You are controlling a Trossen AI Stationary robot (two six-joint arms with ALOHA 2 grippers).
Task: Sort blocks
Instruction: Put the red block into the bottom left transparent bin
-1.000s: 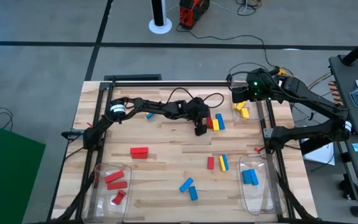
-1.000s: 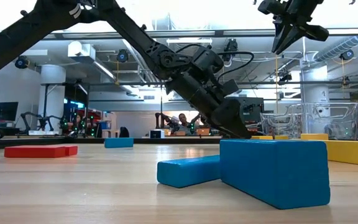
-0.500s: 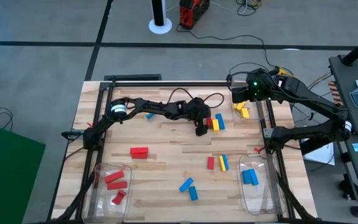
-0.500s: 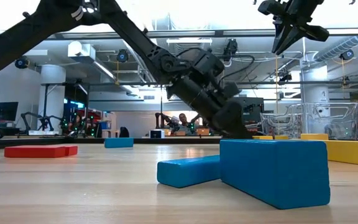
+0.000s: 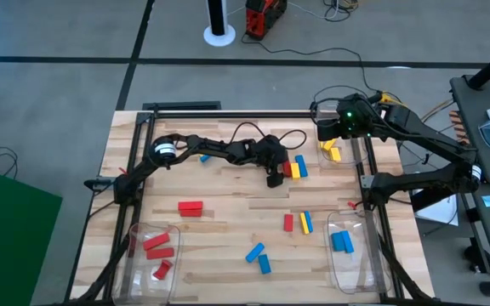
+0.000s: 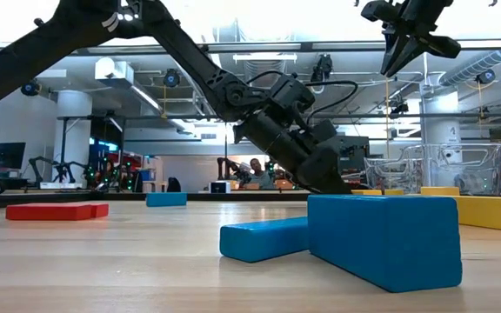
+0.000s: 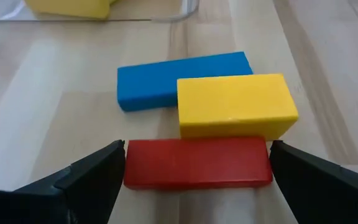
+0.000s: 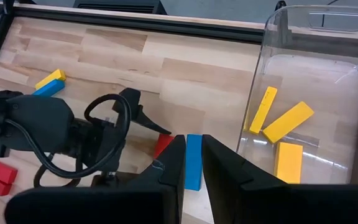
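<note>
Your left end effector (image 7: 197, 171) straddles the small red rectangular brick (image 7: 197, 163), fingers apart; close squarely without nudging the touching yellow brick (image 7: 235, 113); right end effector (image 8: 191, 163) waits nearly shut.

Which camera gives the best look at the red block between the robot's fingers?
The left wrist view: the red block shows large and clear in it, lying between the left gripper's open fingers. The high view shows it as a speck; the right wrist view shows a sliver; the low view hides it.
</note>
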